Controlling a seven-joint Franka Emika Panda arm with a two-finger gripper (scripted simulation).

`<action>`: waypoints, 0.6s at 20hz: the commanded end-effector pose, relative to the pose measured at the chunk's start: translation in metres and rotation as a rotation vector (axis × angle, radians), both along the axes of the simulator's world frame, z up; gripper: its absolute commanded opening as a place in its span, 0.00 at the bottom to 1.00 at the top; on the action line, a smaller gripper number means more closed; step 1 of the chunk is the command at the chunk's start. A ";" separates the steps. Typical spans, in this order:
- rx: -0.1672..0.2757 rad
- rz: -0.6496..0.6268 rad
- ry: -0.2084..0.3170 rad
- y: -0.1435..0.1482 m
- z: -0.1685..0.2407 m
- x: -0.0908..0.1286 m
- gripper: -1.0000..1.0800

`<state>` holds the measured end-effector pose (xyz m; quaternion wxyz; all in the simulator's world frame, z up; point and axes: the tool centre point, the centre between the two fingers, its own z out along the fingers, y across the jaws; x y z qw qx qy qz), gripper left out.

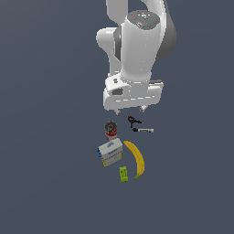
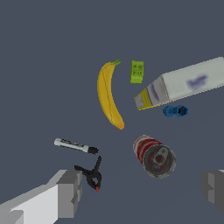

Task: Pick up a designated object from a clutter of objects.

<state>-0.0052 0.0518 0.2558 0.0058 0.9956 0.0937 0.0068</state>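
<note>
Fingers (image 2: 65, 194): standing wide apart and grasping nothing, one grey pad lying just beside the black clamp (image 2: 92, 174), the other showing at the far edge of the wrist view; the gripper (image 1: 130, 109) is hanging above the clutter in the exterior view. Item, designated object: the clamp, resting on the dark worktop (image 1: 45, 183) at the arm's end of the group, just beside the marker pen (image 2: 75, 145) and near the red-labelled can (image 2: 154, 155). Handling, as judged: light, rigid, small; splayed prongs are offering uneven, slippery faces, so the likelier hold is across the narrow body near the red spot, with the fingers closing squarely to keep it from twisting or skidding out. Risk, as judged: the near finger is sitting so close that a descent may nudge it, or catch the pen. Remaining stock: banana (image 2: 107, 96), small green block (image 2: 137, 71), white-and-blue box (image 2: 183, 83), and a small blue piece (image 2: 175, 111) beside the box. Views: the wrist view is resolving the clamp's prongs, red spot and the finger spacing; the exterior view is rendering the clamp as a dark speck but showing the arm's height and the whole group's layout.
</note>
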 end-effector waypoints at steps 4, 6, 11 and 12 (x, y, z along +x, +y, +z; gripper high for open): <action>-0.006 0.075 0.003 0.011 -0.046 -0.017 0.96; -0.007 0.106 0.005 0.015 -0.064 -0.026 0.96; -0.008 0.186 0.008 0.025 -0.107 -0.051 0.96; -0.008 0.202 0.009 0.027 -0.115 -0.057 0.96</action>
